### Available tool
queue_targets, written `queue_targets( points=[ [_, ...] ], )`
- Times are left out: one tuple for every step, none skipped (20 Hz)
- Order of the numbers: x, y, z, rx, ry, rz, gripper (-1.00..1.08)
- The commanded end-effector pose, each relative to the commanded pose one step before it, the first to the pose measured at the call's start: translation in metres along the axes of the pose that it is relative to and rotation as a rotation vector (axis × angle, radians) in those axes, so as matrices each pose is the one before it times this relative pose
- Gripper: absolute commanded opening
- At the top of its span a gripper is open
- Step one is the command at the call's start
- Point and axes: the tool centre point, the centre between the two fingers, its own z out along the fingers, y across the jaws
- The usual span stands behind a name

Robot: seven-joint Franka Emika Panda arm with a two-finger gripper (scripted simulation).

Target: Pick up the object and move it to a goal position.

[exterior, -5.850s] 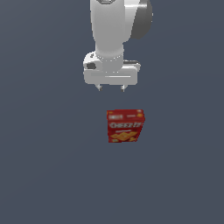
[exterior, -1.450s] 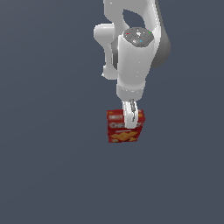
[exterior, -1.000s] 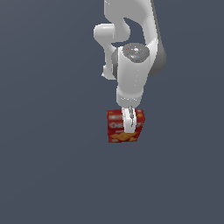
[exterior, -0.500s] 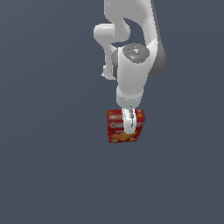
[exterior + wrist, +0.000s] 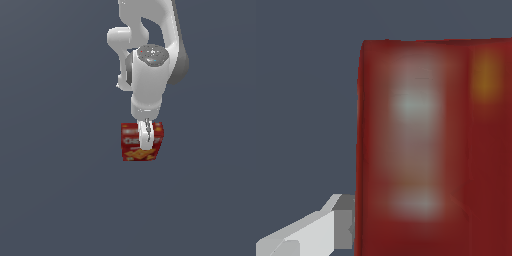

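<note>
The Cheez-It box (image 5: 142, 142) is upright, just starting to be lifted off the grey floor (image 5: 60, 190) directly under the arm, the gripper (image 5: 145, 139) straddling it. Likely light, stiff cardboard (crushable), best squeezed across its narrow sides. In the wrist view, one finger (image 5: 331, 227) touches the box's (image 5: 431, 145) side; it's clamped.

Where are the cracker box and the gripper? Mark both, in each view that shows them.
cracker box (image 5: 131, 145): exterior view, on its red front panel.
cracker box (image 5: 421, 150): wrist view, on its blurred red face.
gripper (image 5: 145, 141): exterior view, at the fingertips against the box front.
</note>
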Motion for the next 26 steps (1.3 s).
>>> queue_targets(
  points=[
    [0.00565, 0.00357, -0.00953, 0.00229, -0.00043, 0.0007, -1.0],
    [0.00278, 0.00219, -0.00448, 0.0, 0.0, 0.0, -1.0],
    [0.0031, 0.00243, -0.005, 0.0, 0.0, 0.0, -1.0],
    [0.00358, 0.00268, -0.00551, -0.00004, -0.00048, 0.00008, -1.0],
    [0.00377, 0.00295, -0.00608, 0.0, 0.0, 0.0, -1.0],
    [0.00412, 0.00322, -0.00666, 0.0, 0.0, 0.0, -1.0],
    [0.00463, 0.00348, -0.00723, -0.00005, -0.00048, 0.00007, -1.0],
    [0.00481, 0.00374, -0.0078, 0.0, 0.0, 0.0, -1.0],
    [0.00513, 0.00397, -0.00832, 0.0, 0.0, 0.0, -1.0],
    [0.00558, 0.00417, -0.00876, -0.00004, -0.00048, 0.00007, -1.0],
    [0.00568, 0.00437, -0.00924, 0.0, 0.0, 0.0, -1.0],
    [0.00612, 0.00453, -0.00963, -0.00004, -0.00048, 0.00008, -1.0],
    [0.00615, 0.00468, -0.01001, 0.0, 0.0, 0.0, -1.0],
    [0.00617, 0.00466, -0.01003, 0.0, 0.0, 0.0, -1.0],
    [0.00614, 0.00461, -0.01, 0.0, 0.0, 0.0, -1.0],
    [0.00636, 0.00454, -0.0099, -0.00006, -0.00046, 0.00015, -1.0],
    [0.00606, 0.00445, -0.00983, 0.0, 0.0, 0.0, -1.0],
    [0.00593, 0.0043, -0.0096, 0.0, 0.0, 0.0, -1.0],
    [0.00577, 0.00415, -0.00933, 0.0, 0.0, 0.0, -1.0],
    [0.00559, 0.00398, -0.00903, 0.0, 0.0, 0.0, -1.0],
    [0.00539, 0.0038, -0.00869, 0.0, 0.0, 0.0, -1.0],
    [0.0052, 0.0036, -0.00836, 0.0, 0.0, 0.0, -1.0],
    [0.00499, 0.00337, -0.00799, -0.00009, 0.00041, 0.00025, -1.0],
    [0.0048, 0.00315, -0.00762, 0.0, 0.0, 0.0, -1.0],
    [0.00453, 0.00289, -0.00714, 0.0, 0.0, 0.0, -1.0],
    [0.00398, 0.00261, -0.00661, -0.00002, 0.00049, -0.00002, -1.0]
  ],
)
